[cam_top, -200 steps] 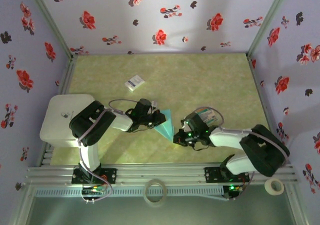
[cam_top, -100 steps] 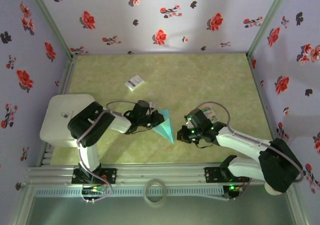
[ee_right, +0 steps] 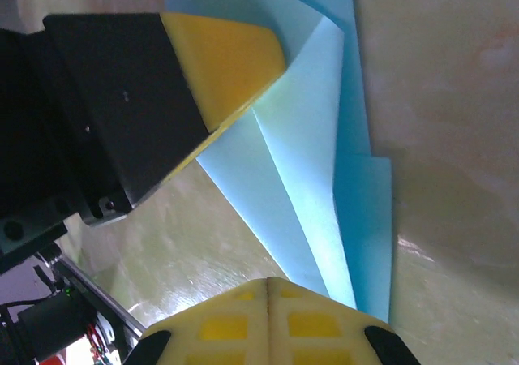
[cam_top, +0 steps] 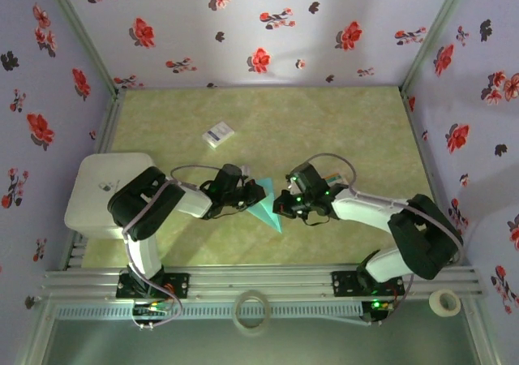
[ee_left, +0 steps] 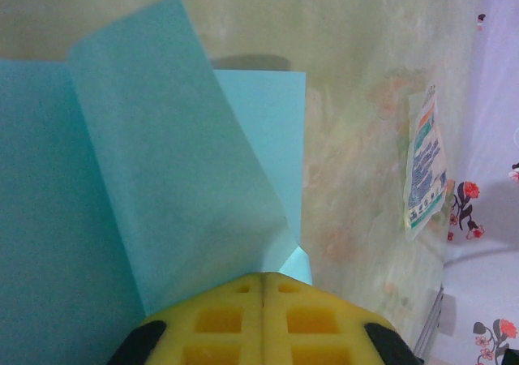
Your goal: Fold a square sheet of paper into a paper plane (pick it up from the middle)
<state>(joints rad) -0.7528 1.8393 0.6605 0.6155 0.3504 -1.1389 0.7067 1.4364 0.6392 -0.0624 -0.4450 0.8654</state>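
From above, the teal paper [cam_top: 270, 216] lies on the counter [cam_top: 324, 122], close to the middle of its near edge. It is already folded into a pointy shape. The left hand [cam_top: 259, 193] touches one side of it and the right hand [cam_top: 280, 205] touches the other side. I think they come from both sides so the paper cannot slide while a fold gets pressed. A small white card [cam_top: 217, 134] lies well apart, toward the far edge.

From the left wrist, the left hand's yellow fingers [ee_left: 219, 320] are shut tight together. Their tips meet a corner of the paper, and one flap stands up off the counter. A printed card [ee_left: 424, 170] lies off to the side.

From the right wrist, the right hand is closed too, with its tips at the paper's edge. The other hand's yellow finger rests on the paper by the raised flap, likely to hold it down. I cannot tell if either hand pinches any paper.
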